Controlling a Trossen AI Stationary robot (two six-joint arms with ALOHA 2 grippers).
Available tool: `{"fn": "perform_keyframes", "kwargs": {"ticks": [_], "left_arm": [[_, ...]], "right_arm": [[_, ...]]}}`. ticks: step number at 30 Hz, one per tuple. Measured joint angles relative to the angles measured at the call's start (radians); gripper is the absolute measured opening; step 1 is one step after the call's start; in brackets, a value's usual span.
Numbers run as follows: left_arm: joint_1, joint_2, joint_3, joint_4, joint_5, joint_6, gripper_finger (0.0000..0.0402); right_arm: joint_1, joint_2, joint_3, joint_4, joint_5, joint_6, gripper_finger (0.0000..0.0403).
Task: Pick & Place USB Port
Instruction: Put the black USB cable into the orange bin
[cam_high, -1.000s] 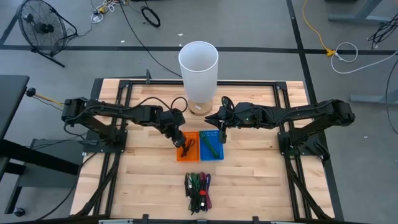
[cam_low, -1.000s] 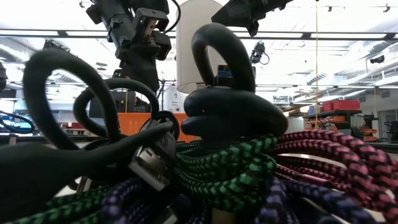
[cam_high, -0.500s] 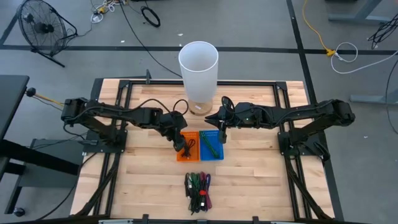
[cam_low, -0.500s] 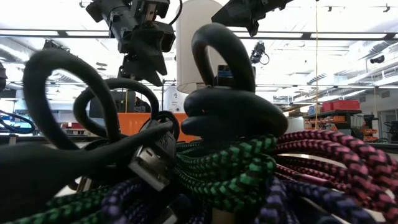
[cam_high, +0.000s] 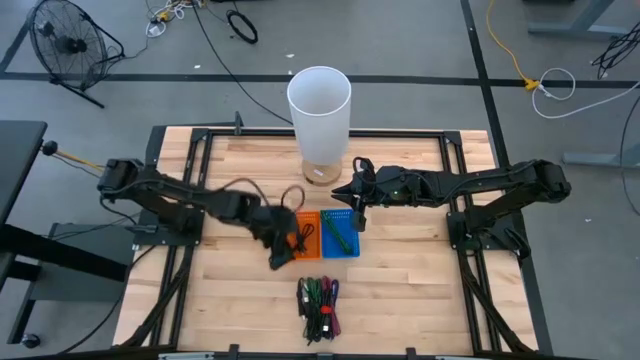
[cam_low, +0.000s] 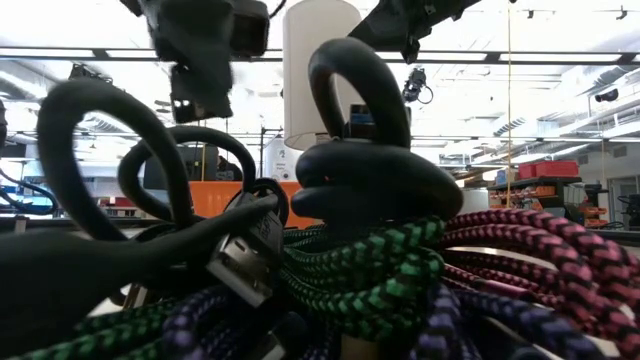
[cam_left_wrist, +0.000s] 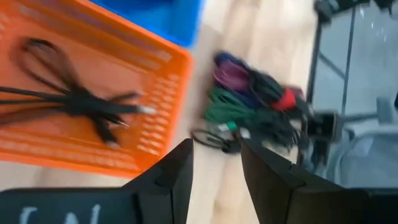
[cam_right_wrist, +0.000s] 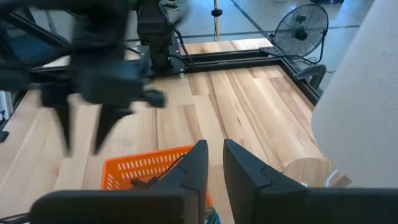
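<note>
A pile of bundled USB cables (cam_high: 318, 305) in green, purple, pink and black lies near the table's front edge; the low view looks at it from close by (cam_low: 350, 260). An orange basket (cam_high: 291, 247) holds a black cable (cam_left_wrist: 81, 102). The blue basket (cam_high: 352, 246) beside it holds a green cable (cam_high: 338, 234). My left gripper (cam_high: 277, 258) hangs open off the orange basket's near left corner, with nothing between its fingers (cam_left_wrist: 174, 174). Over the blue basket's far edge, my right gripper (cam_high: 356, 212) stands with a narrow gap (cam_right_wrist: 216, 163) and nothing in it.
A tall white cylinder (cam_high: 319, 100) stands on a round wooden base at the table's far middle. Black frame rails (cam_high: 200, 150) run along the table's edges. Bare wood lies left and right of the cable pile.
My left gripper has opened over the orange basket. It has then swung toward the table's near edge, past the basket's near left corner, turning a little as it went. The black cable lies in the orange basket.
</note>
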Motion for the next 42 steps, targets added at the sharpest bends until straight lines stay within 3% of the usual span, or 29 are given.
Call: {"fn": "perform_keyframes", "kwargs": {"ticks": [9, 16, 25, 42], "left_arm": [[-0.249, 0.086, 0.001, 0.049, -0.137, -0.359, 0.0140], [-0.361, 0.211, 0.000, 0.085, -0.277, -0.617, 0.0140], [-0.391, 0.278, 0.000, 0.205, -0.444, -0.759, 0.0140], [-0.386, 0.407, 0.000, 0.375, -0.505, -0.875, 0.0140]], "right_arm": [[0.000, 0.000, 0.000, 0.027, 0.000, 0.000, 0.0052], [0.000, 0.000, 0.000, 0.045, 0.000, 0.000, 0.0052], [0.000, 0.000, 0.000, 0.036, -0.037, -0.001, 0.0052], [0.000, 0.000, 0.000, 0.023, -0.037, -0.002, 0.0052]]}}
